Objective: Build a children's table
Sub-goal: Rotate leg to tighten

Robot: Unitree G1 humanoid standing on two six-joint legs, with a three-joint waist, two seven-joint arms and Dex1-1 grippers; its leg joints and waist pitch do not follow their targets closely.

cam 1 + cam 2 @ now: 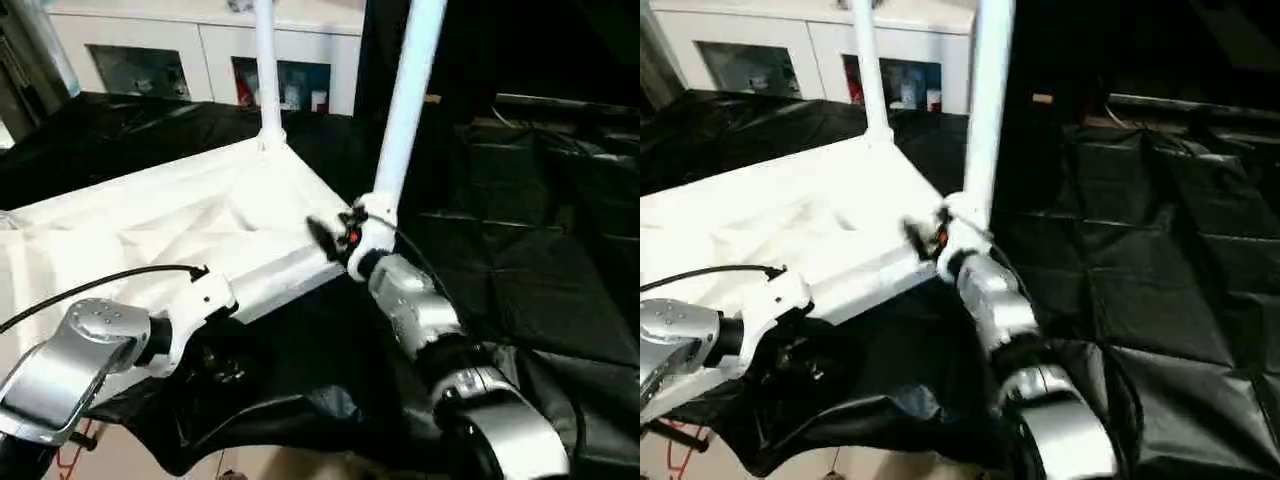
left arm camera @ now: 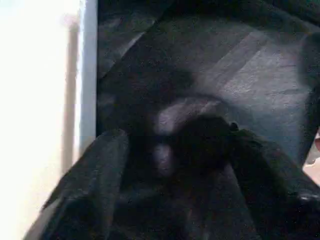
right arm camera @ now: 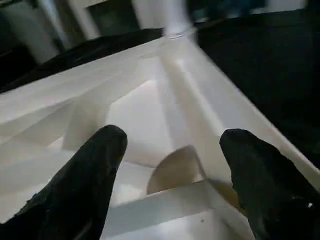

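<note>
A white plastic tabletop (image 1: 190,225) lies upside down, ribbed underside up, on a black cloth (image 1: 540,240) spread over the worktop. Two white tubular legs stand upright from its corners: a far leg (image 1: 266,70) and a near leg (image 1: 405,100) at the corner closest to the robot's right arm. The right hand (image 3: 172,165) hovers over the ribbed underside beside the near leg's base, its two black fingers spread apart and gripping nothing. The left hand (image 2: 175,165) hangs below the tabletop's near edge, over the cloth; its fingers look parted and empty, though the view is dark. A white cabinet (image 1: 200,55) with glass doors stands behind.

The step in hand seems to be fitting the remaining legs. To do it well, seat each leg's end squarely in its corner socket, keep it vertical, and steady the tabletop so the standing legs do not tip.
</note>
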